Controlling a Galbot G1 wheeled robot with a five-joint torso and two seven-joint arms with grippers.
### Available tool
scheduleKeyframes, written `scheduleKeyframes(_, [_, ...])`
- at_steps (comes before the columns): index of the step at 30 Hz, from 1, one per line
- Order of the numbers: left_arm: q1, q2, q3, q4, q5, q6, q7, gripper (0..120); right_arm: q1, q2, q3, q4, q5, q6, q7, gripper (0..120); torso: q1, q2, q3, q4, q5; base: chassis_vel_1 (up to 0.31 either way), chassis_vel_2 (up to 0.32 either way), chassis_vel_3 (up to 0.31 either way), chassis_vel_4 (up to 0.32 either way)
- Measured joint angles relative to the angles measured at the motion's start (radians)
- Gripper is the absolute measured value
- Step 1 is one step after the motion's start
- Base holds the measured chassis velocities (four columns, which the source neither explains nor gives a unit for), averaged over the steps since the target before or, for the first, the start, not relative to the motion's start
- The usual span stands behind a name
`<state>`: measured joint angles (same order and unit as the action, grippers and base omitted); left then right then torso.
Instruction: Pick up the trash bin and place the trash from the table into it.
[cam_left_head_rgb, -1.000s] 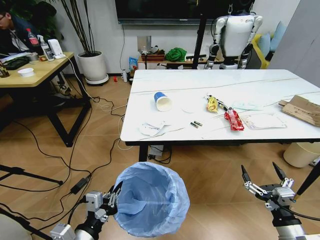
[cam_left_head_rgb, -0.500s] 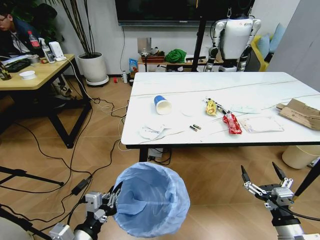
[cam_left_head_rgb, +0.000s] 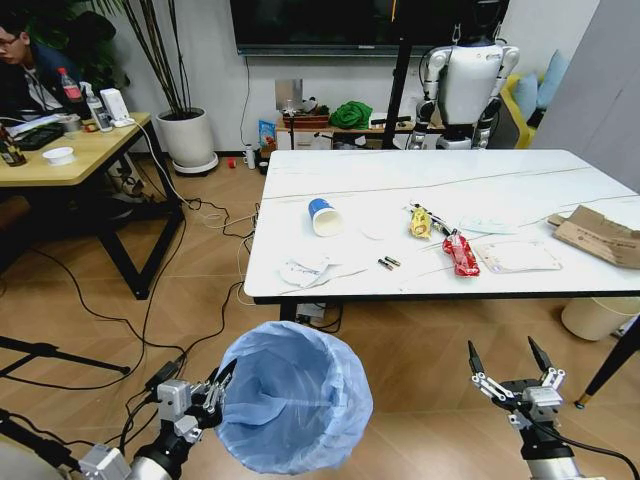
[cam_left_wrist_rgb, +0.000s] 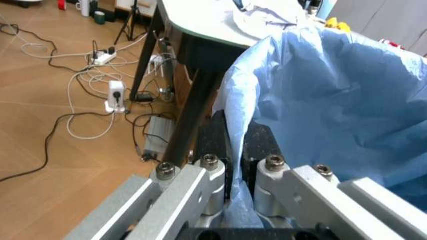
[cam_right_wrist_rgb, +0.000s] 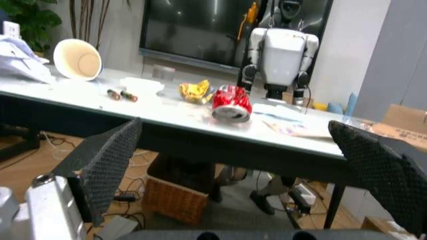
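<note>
The trash bin, lined with a crinkly light-blue bag, hangs low in front of me, short of the table. My left gripper is shut on its rim; the left wrist view shows the gripper pinching the bag edge of the trash bin. My right gripper is open and holds nothing, below the table's front edge. Trash lies on the table: a blue-and-white cup, crumpled paper, a yellow wrapper, a crushed red can, a clear packet and cardboard.
A wooden desk stands at the left, with cables across the floor between it and the table. A cream bin sits under the table's right end. Another robot and a potted plant stand behind.
The whole head view has shifted slightly, so the camera has moved. The left gripper keeps its hold on the bin rim and the right gripper stays open.
</note>
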<state>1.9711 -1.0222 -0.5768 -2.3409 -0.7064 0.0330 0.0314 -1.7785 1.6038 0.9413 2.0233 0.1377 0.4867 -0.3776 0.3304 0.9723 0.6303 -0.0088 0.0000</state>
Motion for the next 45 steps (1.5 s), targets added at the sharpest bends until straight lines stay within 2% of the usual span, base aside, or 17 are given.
scheduleKeyframes(3, [-0.003,-0.003,0.004,-0.002,0.002,0.004,-0.003,1,-0.005,-0.011,0.004,0.006,0.002,0.000,0.006,100,0.003,0.006,0.003,0.0000,-0.0001,0.000,0.000,0.000,0.000])
scheduleKeyframes(4, [-0.004,-0.010,0.004,-0.007,0.002,0.008,-0.005,1,-0.015,-0.034,0.013,0.015,0.012,0.004,0.011,100,0.008,0.016,0.009,0.0000,0.0000,0.000,0.000,0.000,0.000])
scheduleKeyframes(5, [-0.006,-0.020,-0.008,-0.009,0.001,0.014,-0.008,1,-0.032,-0.096,0.028,0.022,0.057,0.007,0.019,100,0.015,0.033,0.018,-0.0001,0.0000,0.000,0.000,0.000,0.000])
scheduleKeyframes(8, [-0.011,-0.036,-0.015,-0.005,0.006,0.027,-0.014,1,-0.033,-0.145,0.027,0.019,0.079,-0.002,0.033,100,0.022,0.049,0.028,0.0001,0.0000,0.000,0.000,0.000,0.000])
scheduleKeyframes(17, [0.024,-0.126,0.009,-0.007,0.058,0.042,-0.041,1,-0.068,-0.205,-0.013,0.021,0.081,-0.016,0.054,100,0.040,0.090,0.050,0.0001,0.0002,0.000,0.000,0.000,0.000])
scheduleKeyframes(22, [0.012,-0.174,0.042,0.014,0.083,0.013,-0.075,1,-0.066,-0.232,-0.030,0.016,0.090,-0.030,0.062,100,0.052,0.116,0.064,0.0000,0.0003,0.000,0.000,0.000,0.000])
scheduleKeyframes(35, [0.000,-0.188,0.047,0.028,0.149,0.020,-0.088,1,-0.070,-0.241,-0.036,0.022,0.102,-0.032,0.062,100,0.056,0.122,0.066,0.0001,0.0000,0.000,0.000,0.000,0.000])
scheduleKeyframes(41, [-0.001,-0.189,0.040,0.019,0.147,0.028,-0.094,1,-0.087,-0.253,-0.044,0.040,0.101,-0.031,0.089,100,0.055,0.120,0.065,0.0000,-0.0001,0.000,0.000,0.000,0.000])
scheduleKeyframes(45, [0.001,-0.180,0.009,-0.008,0.112,0.048,-0.100,1,-0.107,-0.291,-0.058,0.089,0.148,-0.082,0.128,100,0.054,0.118,0.064,0.0001,0.0001,0.000,0.000,0.000,0.000])
